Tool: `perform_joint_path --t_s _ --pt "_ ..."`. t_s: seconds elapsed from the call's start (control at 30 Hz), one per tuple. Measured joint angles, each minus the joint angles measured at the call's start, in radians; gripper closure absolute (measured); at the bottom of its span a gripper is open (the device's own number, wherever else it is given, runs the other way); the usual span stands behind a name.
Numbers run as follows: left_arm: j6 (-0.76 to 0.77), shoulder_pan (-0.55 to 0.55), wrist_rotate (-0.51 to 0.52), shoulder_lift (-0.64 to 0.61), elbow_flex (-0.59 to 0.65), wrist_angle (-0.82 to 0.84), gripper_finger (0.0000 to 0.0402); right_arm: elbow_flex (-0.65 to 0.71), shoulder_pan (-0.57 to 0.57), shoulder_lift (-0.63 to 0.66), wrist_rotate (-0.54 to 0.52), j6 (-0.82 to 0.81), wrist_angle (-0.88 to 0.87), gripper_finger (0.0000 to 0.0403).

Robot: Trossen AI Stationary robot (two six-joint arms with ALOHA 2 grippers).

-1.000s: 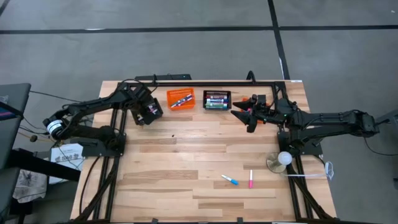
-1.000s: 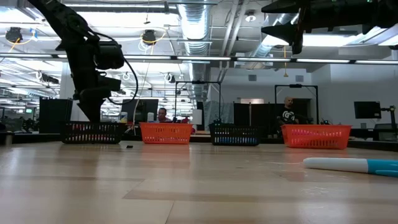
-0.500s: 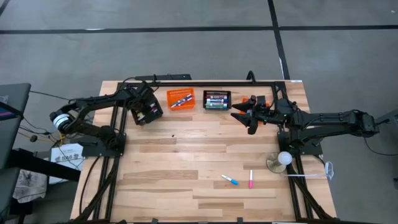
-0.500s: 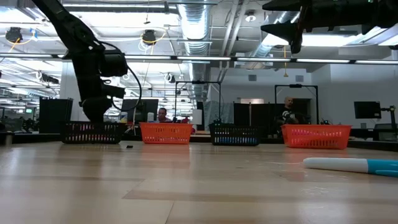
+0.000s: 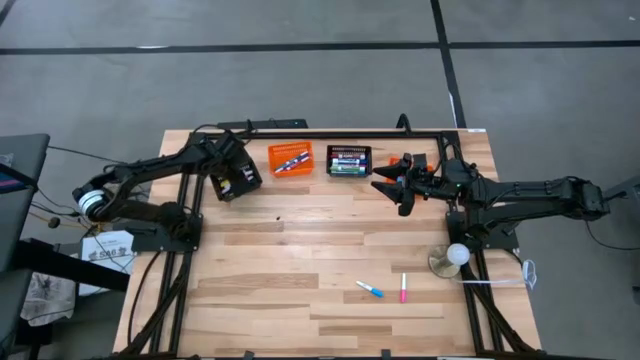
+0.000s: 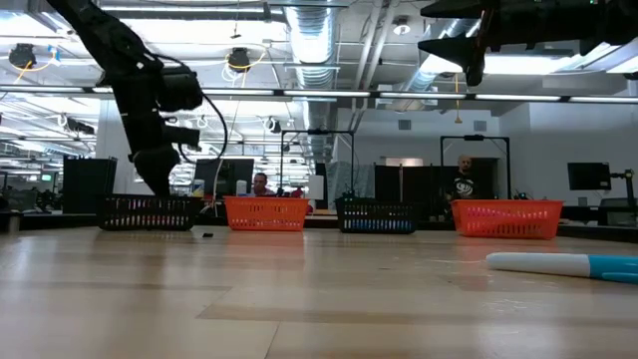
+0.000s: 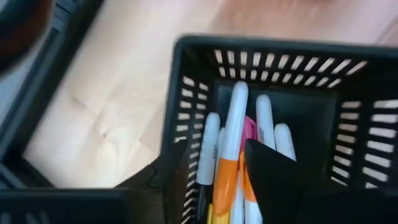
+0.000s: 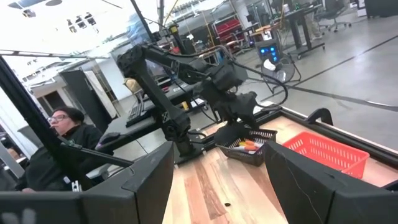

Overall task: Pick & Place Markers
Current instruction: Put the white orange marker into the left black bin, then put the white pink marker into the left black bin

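My left gripper [image 5: 232, 180] hangs over the far-left black mesh basket [image 7: 348, 81], fingers pointing down into it, open. In the left wrist view several markers lie in that basket. An orange-and-white marker [image 7: 229, 143] shows between my fingers, and I cannot see either finger touching it. My right gripper [image 5: 393, 190] is open and raised over the far right of the table [image 8: 217, 180]. Two markers lie flat on the near part of the table: a blue-and-white marker [image 5: 370, 290] and a pink marker [image 5: 404, 288].
An orange basket [image 5: 291, 158] and a second black basket [image 5: 349, 160] stand in a row along the far edge; another orange basket [image 6: 506, 218] sits under the right arm. A small lamp-like stand [image 5: 453, 258] is near the right edge. Bare wood spans the middle.
My left gripper has stayed over the far-left black basket, shifting slightly toward the table's left edge and back and tipping a little. The right arm and the two markers on the table have kept still.
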State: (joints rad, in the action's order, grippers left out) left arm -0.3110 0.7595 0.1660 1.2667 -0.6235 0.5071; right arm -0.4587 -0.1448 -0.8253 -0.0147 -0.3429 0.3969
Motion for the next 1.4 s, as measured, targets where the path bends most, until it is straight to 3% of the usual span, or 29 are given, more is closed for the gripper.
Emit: perform_joint_path --t_s 0.23,0.4,0.6,0.73,0.97,1.2,1.4 --pt "0.09 -0.057 0.016 -0.158 0.0 0.0 0.022 0.0 -0.001 0.0 0.0 0.009 0.0 0.0163" --pt "0.272 -0.129 -0.021 -0.309 0.0 -0.024 0.022 0.0 -0.001 0.0 0.0 0.029 0.0 0.0163" --pt "0.466 -0.234 -0.144 -0.459 0.0 -0.17 0.022 0.0 -0.003 0.002 0.027 0.036 0.0 0.0163" --pt "0.535 -0.331 -0.156 -0.496 0.0 -0.311 0.022 -0.001 -0.003 0.002 0.06 0.037 0.0 0.0163" --pt "0.556 -0.536 -0.136 -0.432 0.0 -0.535 0.0221 -0.001 -0.003 0.002 0.121 0.037 0.01 0.0163" --pt "0.619 -0.739 0.007 -0.248 0.0 -0.689 0.0221 -0.002 -0.005 0.003 0.154 0.037 0.042 0.0163" --pt "0.712 -0.836 0.071 -0.099 0.0 -0.809 0.0221 -0.002 -0.008 0.003 0.205 0.037 0.05 0.0163"
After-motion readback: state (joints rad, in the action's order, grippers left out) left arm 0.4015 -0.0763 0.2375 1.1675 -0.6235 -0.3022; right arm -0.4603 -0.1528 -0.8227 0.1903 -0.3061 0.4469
